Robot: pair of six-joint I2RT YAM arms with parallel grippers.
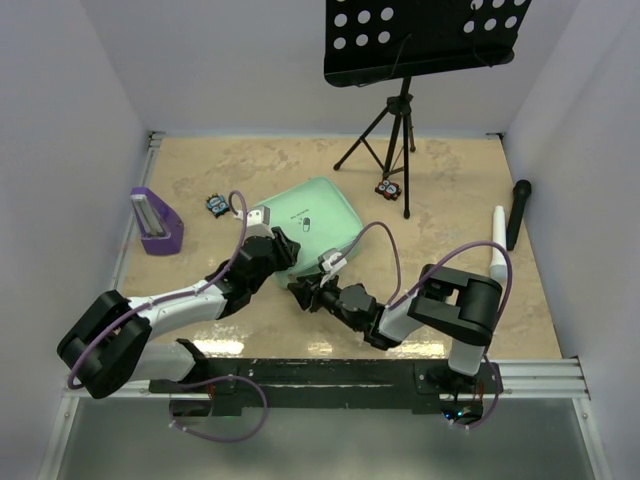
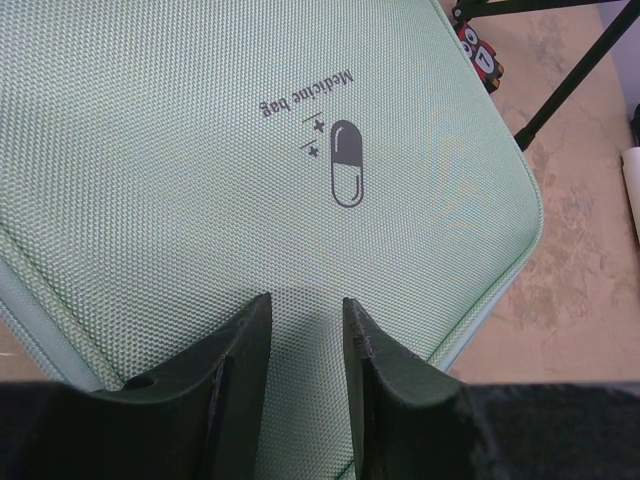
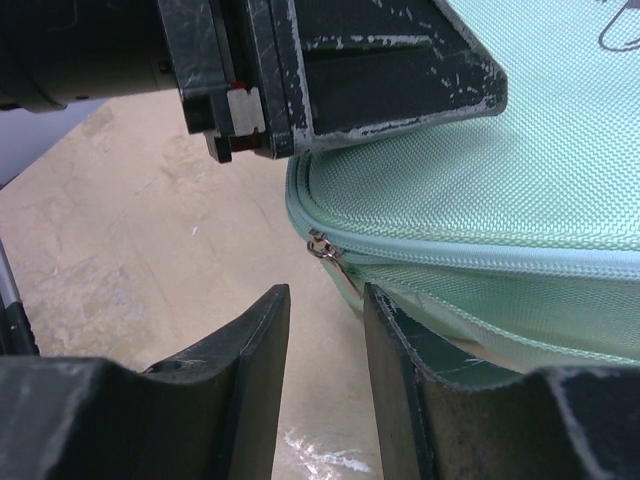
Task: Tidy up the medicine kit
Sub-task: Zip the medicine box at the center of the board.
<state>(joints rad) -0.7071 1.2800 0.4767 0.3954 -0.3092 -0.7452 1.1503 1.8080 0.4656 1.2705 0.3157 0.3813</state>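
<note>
The beige table [image 1: 450, 200] is bearing the medicine kit [image 1: 320, 210] beneath the left gripper [image 1: 287, 247], a purple stand [image 1: 155, 220] off to its left, a tripod [image 1: 400, 150] and microphone [image 1: 518, 212] to its right.

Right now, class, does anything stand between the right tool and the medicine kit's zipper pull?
Nothing visible: the zipper pull on the medicine kit lies just ahead of the right tool. The left tool is higher, over the kit.

The medicine kit [image 1: 320, 215] fills the surface [image 1: 470, 200] centre. My left tool [image 2: 305, 305] hangs over its lid; my right tool [image 3: 326, 300] faces its near side over bare surface. A tripod [image 1: 401, 102] obstructs the far edge; a microphone [image 1: 518, 212] lines the right edge.
</note>
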